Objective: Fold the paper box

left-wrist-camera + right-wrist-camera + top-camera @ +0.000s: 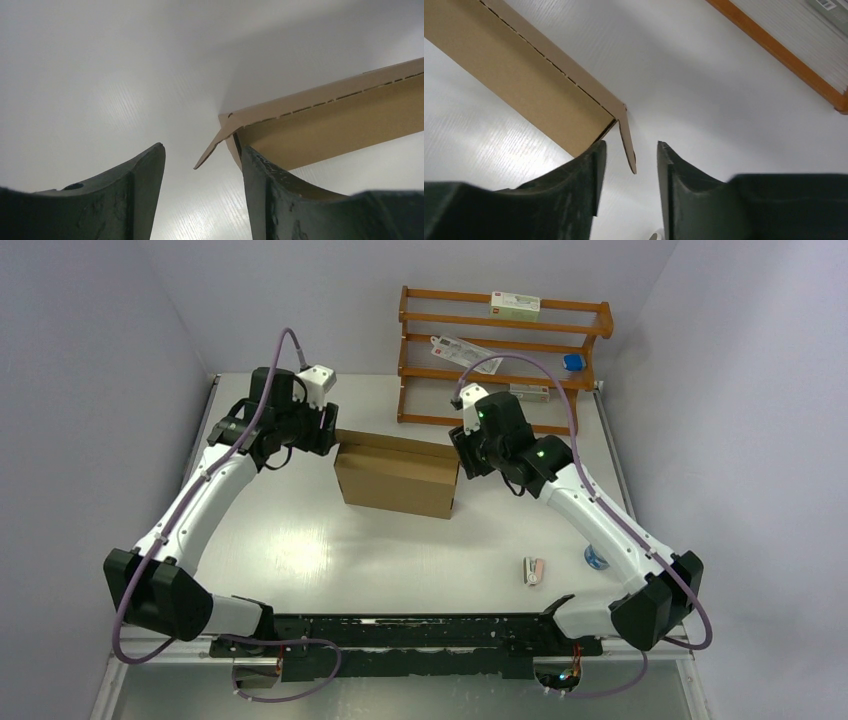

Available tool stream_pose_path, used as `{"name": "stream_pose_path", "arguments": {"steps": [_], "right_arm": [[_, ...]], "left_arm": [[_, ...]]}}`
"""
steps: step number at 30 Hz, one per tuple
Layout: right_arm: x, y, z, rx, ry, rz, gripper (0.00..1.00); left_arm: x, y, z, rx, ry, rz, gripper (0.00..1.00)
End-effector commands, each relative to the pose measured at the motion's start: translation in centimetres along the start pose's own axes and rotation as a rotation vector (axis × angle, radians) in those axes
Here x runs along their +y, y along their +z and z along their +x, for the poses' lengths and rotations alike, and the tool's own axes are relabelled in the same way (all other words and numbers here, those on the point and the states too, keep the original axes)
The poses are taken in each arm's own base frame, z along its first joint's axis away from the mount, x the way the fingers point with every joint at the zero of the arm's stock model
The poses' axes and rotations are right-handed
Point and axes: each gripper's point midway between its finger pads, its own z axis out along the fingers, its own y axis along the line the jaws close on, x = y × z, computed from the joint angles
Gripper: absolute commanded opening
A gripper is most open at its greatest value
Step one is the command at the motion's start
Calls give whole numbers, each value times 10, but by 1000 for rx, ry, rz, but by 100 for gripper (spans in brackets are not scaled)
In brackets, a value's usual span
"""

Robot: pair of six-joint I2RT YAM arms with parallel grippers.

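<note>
Dark fingers (131, 200) of the left gripper (202, 147) and right gripper (631, 144) are spread, nothing clamped.
One short end of the paper box (395, 478) is faced by each; it is stood mid-table (400, 565), long axis laid across between the arms. A loose end flap (215, 144) is straddled by each pincer. Both arms are stretched forward, bent inward, equally near.

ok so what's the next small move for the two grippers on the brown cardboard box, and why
Probably close both jaws: the left gripper straddles one small end flap of the brown corrugated cardboard box, the right gripper the other flap, neither pinched yet.
</note>
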Motion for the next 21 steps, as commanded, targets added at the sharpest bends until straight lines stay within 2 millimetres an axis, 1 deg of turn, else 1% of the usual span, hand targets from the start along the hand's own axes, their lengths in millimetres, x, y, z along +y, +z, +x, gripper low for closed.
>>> {"name": "stream_pose_path", "arguments": {"steps": [1,7,9,12,14,16,21], "right_arm": [[1,11,-1,-6,17,-13,41],[2,16,3,7,15,-12,24],[1,15,3,7,15,-9,19],[1,16,3,8,11,-10,14],[2,16,2,6,9,-14,11],[3,17,3,8,7,-20,8],[5,18,3,8,6,-31,6]], "left_arm": [[0,-3,-16,-22,34,22,62],[-5,3,-18,-14,41,66,57],[-6,6,-16,-3,42,74,55],[-5,10,-13,12,43,72,54],[-9,11,-11,18,45,95,52],[-11,12,-10,21,47,105,48],[-15,12,-8,21,58,135,34]]}}
